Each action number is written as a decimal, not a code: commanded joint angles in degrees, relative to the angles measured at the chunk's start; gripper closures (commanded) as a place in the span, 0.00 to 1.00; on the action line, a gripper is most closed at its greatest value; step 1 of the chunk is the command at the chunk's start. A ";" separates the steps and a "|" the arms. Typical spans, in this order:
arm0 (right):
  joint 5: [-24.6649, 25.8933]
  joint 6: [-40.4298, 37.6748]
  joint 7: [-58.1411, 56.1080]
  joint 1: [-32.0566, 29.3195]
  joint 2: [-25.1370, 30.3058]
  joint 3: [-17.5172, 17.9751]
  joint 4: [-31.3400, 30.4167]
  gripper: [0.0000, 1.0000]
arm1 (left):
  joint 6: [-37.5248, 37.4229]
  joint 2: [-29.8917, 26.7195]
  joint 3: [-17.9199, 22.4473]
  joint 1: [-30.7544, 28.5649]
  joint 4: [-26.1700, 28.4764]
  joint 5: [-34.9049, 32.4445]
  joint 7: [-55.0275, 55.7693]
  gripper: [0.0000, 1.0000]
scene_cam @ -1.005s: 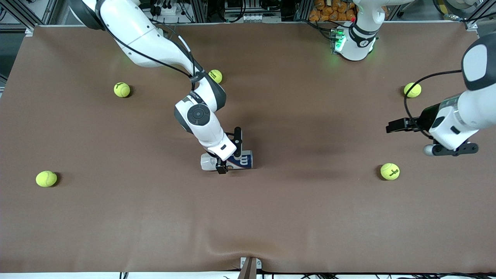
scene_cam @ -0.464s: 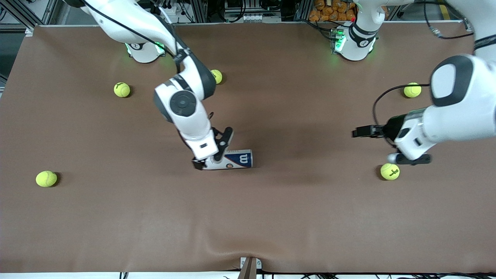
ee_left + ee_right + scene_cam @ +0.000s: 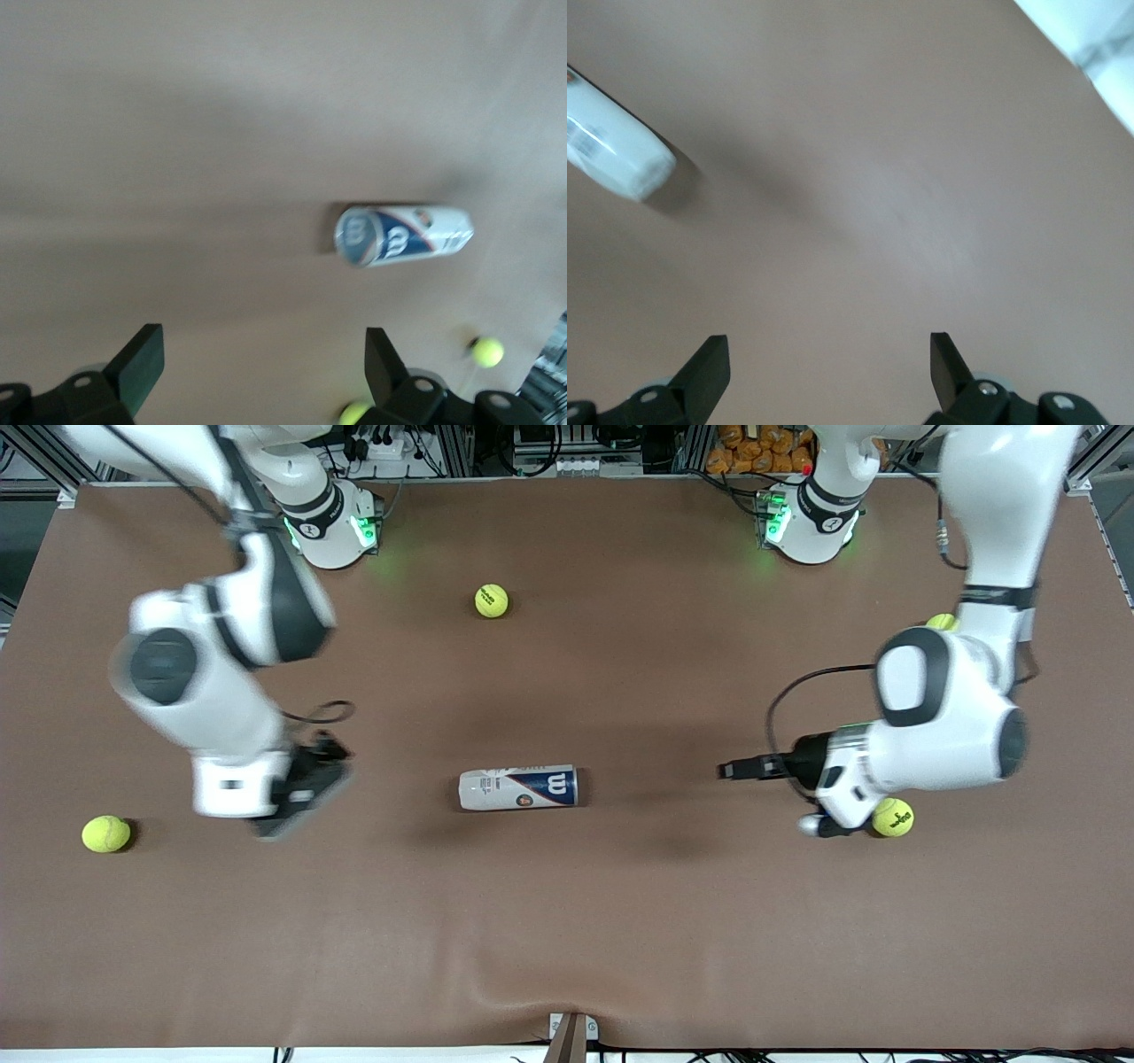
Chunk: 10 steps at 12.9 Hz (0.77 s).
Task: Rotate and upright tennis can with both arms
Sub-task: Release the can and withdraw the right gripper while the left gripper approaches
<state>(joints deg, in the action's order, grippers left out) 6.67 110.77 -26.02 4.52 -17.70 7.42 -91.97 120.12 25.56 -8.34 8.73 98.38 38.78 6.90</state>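
Two arms share a wide brown tabletop (image 3: 567,921), and it is the biggest thing in view. Next in size is the right arm, which hangs blurred over the tabletop toward its own end, with the right hand (image 3: 297,797) in the air over bare cloth, well apart from the can. Its fingers stand wide apart with nothing between them, as the right wrist view (image 3: 828,372) shows. The left arm reaches in from its end, and the left hand (image 3: 740,769) points toward the can, over the tabletop between the can and a ball; its fingers are also spread wide and empty (image 3: 261,372).

The tennis can (image 3: 518,788) lies on its side near the middle of the tabletop, its long axis running from one arm's end toward the other, the dark-blue label end toward the left arm. Neither hand touches it.

Smallest are the tennis balls: one near the bases (image 3: 492,600), one at the right arm's end (image 3: 106,833), one tucked against the left wrist (image 3: 892,817), and one mostly covered by the left arm (image 3: 941,622).

Judging by this, the uprighting has not started; the step in hand looks like an approach. The next move calls for one hand to close across the can's body, and probably the other to steady or tip an end.

The right hand's outline is smeared, and the can's far end is cut off in the right wrist view (image 3: 611,146).
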 commanded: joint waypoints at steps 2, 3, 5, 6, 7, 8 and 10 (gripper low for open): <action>-4.81 -11.17 1.32 -0.41 6.61 -8.69 1.34 0.00 | 7.30 5.09 -0.09 3.92 0.42 11.81 -4.76 0.00; -6.13 -13.10 1.67 3.88 8.28 -15.09 1.35 0.00 | 7.75 5.89 -0.18 4.54 0.41 16.20 -7.58 0.00; -7.63 -17.23 4.55 5.86 10.31 -20.34 1.35 0.00 | 8.11 8.70 -0.27 4.89 0.24 26.73 -13.98 0.00; -7.81 -20.04 7.97 2.64 11.27 -19.38 1.53 0.00 | 8.11 10.45 -0.27 4.81 0.24 32.01 -19.94 0.00; -7.81 -22.33 10.00 -0.96 12.59 -16.50 1.53 0.00 | 8.11 12.30 -0.27 4.89 0.32 37.45 -25.30 0.00; -7.81 -23.83 12.02 -5.09 13.82 -13.08 1.53 0.00 | 8.11 13.71 -0.27 4.89 0.33 42.99 -30.32 0.00; -7.81 -27.43 18.69 -9.51 16.10 -8.32 1.62 0.00 | 8.11 16.00 -0.36 6.20 -0.37 51.45 -35.53 0.00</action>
<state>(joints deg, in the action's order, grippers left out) -0.36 85.94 -13.43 -0.72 -4.59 -5.71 -89.70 127.61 39.66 -8.50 13.67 99.52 84.27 -24.71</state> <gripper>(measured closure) 0.000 0.000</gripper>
